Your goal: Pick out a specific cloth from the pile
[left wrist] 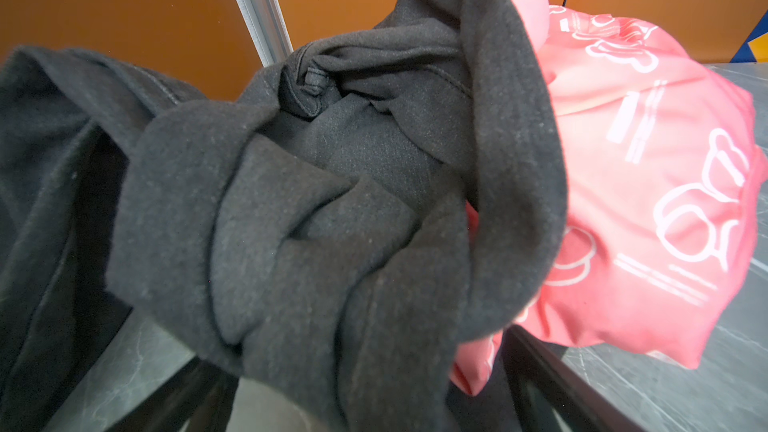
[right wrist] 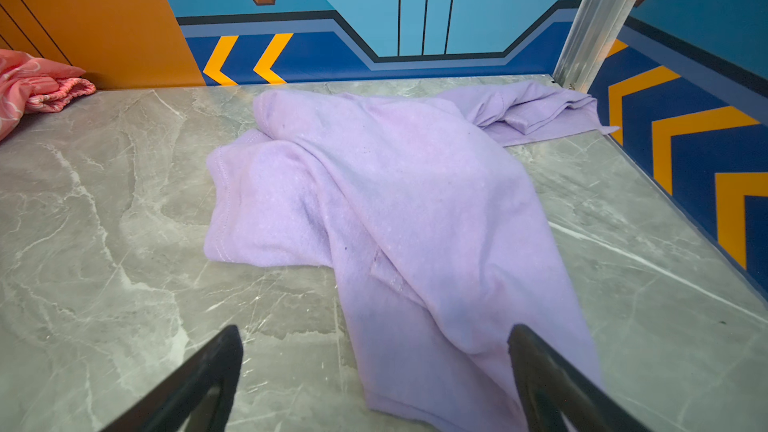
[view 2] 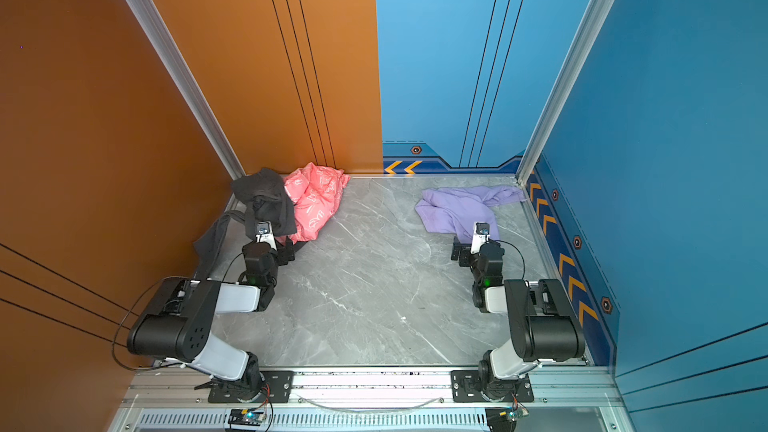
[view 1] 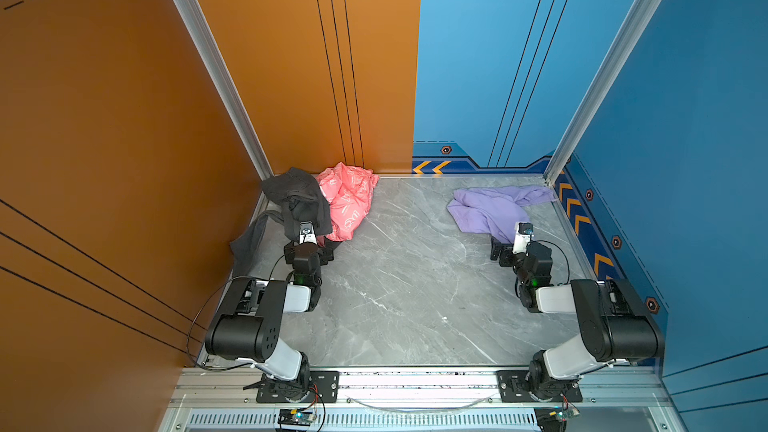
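1. Plainly, the cloth (view 1: pixel 486 209) lies alone at the far right of the table (view 1: pixel 415 292), well apart from the pile (view 1: pixel 309 197) in the far left corner.
2. Its long axis runs from the far right corner toward the right arm. The near end lies on the table between the right fingers (right wrist: pixel 199 380), which stand wide open and grip nothing.
3. The left fingers (left wrist: pixel 544 371) are also spread wide. The dark garment (left wrist: pixel 332 201) droops over them beside the pink garment (left wrist: pixel 644 180), and no pinch shows.
4. The right arm is much nearer, so lowering and closing on that near end looks like the coming move.
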{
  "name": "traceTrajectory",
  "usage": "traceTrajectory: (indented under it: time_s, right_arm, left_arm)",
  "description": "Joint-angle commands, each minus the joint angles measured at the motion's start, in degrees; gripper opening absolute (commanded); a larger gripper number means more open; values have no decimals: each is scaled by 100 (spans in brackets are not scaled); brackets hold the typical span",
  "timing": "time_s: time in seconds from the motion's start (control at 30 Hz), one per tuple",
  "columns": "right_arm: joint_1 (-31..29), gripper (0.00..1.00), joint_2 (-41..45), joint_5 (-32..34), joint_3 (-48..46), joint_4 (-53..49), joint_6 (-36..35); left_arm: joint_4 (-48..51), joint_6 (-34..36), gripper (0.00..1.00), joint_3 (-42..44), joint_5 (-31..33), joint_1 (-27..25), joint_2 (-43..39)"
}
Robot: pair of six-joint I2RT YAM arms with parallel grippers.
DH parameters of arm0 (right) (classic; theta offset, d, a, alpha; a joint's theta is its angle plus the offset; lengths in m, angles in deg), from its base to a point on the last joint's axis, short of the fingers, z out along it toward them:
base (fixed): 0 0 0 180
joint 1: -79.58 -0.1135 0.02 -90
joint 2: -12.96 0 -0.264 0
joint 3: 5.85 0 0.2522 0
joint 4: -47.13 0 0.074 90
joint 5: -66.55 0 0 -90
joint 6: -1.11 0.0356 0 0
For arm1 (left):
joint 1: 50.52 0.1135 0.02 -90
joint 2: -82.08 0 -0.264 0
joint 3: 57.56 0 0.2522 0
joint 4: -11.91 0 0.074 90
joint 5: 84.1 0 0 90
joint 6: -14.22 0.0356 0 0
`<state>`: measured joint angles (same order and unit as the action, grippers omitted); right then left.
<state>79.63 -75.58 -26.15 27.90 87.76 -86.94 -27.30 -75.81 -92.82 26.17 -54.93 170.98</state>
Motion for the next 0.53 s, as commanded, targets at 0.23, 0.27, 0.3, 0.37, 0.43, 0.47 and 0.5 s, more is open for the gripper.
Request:
traceTrajectory:
  time_s: [0.23, 0.27, 0.3, 0.37, 0.43, 0.47, 0.5]
  right_arm:
    - [30, 100, -24, 151, 109, -139, 122]
    - [29, 100, -24, 155, 109, -140, 129]
    - [31, 100, -23, 158, 106, -139, 120]
    - [30, 100, -24, 164, 104, -138, 121]
    - [32, 100, -24, 164, 100, -139, 121]
    - [30, 100, -28, 169, 103, -139, 119]
    - [23, 100, -24, 173, 104, -140, 121]
  left_arm:
    - [-135, -61, 98, 40, -136, 35, 74]
    - [-135, -60, 98, 27, -149, 45, 86]
    - [-126, -74, 98, 19, -204, 76, 91]
    - [-126, -86, 98, 39, -308, 123, 77]
    - [-134, -93, 98, 51, -314, 125, 63]
    - [-137, -89, 98, 64, -319, 124, 54]
    - [-135, -91, 98, 64, -315, 117, 51]
